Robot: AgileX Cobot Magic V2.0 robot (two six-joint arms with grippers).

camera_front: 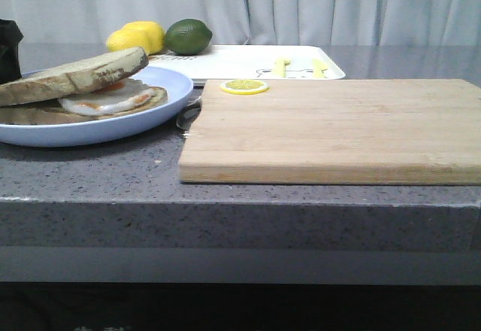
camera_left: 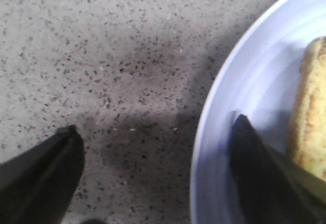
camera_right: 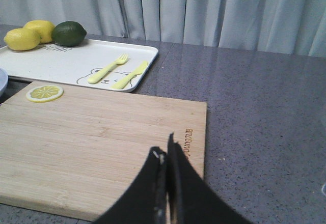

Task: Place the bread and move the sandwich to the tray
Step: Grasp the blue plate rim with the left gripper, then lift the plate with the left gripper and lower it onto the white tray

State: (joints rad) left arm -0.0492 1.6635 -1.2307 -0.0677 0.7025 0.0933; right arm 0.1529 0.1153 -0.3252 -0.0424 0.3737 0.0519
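Observation:
On the round light-blue plate (camera_front: 98,132) at the front left lies the sandwich (camera_front: 113,99): a bottom toast and a fried egg. The bread (camera_front: 83,71) leans tilted on top of it. My left gripper (camera_left: 155,123) is open and straddles the plate's rim (camera_left: 224,86), with one finger over the counter and the other inside the plate beside a toast edge (camera_left: 310,112). It holds nothing. The white tray (camera_front: 240,62) lies at the back. My right gripper (camera_right: 165,150) is shut and empty above the cutting board's near right corner.
The wooden cutting board (camera_front: 331,128) fills the middle, with a lemon slice (camera_front: 243,86) on its far left corner. Two lemons (camera_front: 139,37) and an avocado (camera_front: 188,36) stand at the tray's left end, and a yellow fork and knife (camera_right: 114,71) lie on it. A black shape (camera_front: 9,49) shows at the left edge.

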